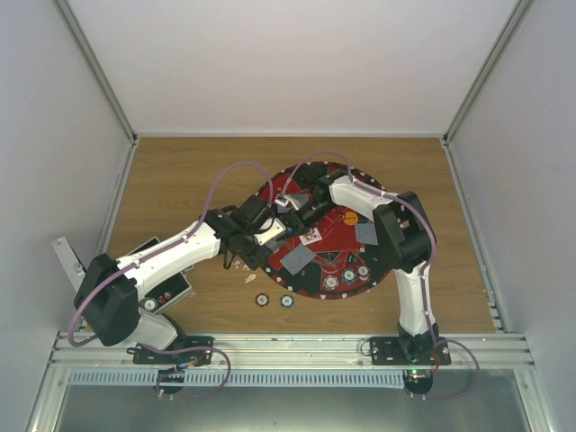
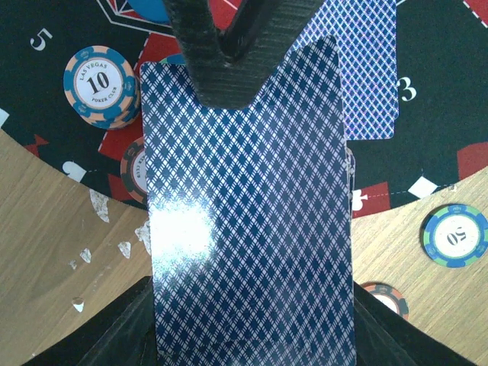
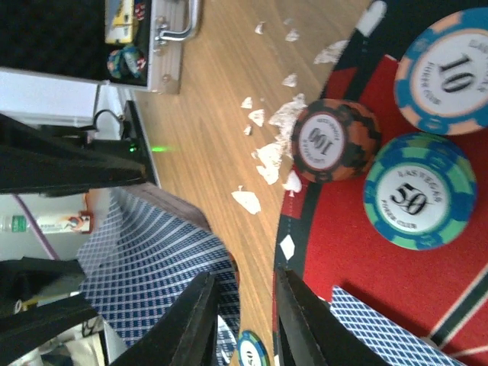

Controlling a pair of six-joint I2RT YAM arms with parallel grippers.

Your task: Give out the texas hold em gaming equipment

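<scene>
Nearest the bases, at the left: black case [image 1: 171, 288], partly under the left arm, a few chips visible inside from the right wrist view; probably undealt stock. Next, on the bare table [image 3: 221, 84]: loose chips [image 1: 262, 300], two side by side just off the mat [image 3: 358, 267], purpose unclear. At the mat's rim beside white scraps [image 3: 271, 156]: 100 chip [image 3: 335, 141], 50 chip [image 3: 415, 191], 10 chip [image 3: 450, 69], close together, likely one seat's share. Above them: left gripper [image 1: 272, 237] clamping a deck of cards across its long edges, patterned back toward its own camera, raised off the mat for dealing or handover. At the deck's far end: right gripper [image 3: 245, 290], jaws a little apart, wood showing through the gap, the deck's edge seen between; probably poised to take a card. Beyond, flat on the mat: a card [image 2: 370, 69], back up, apparently dealt. Hidden or unclear: held cards' faces; left fingertips, covered by the deck; actual contact between right fingers and card; 100 chip half behind the deck in the left wrist view; case contents cut off; chip values unreadable from above.
</scene>
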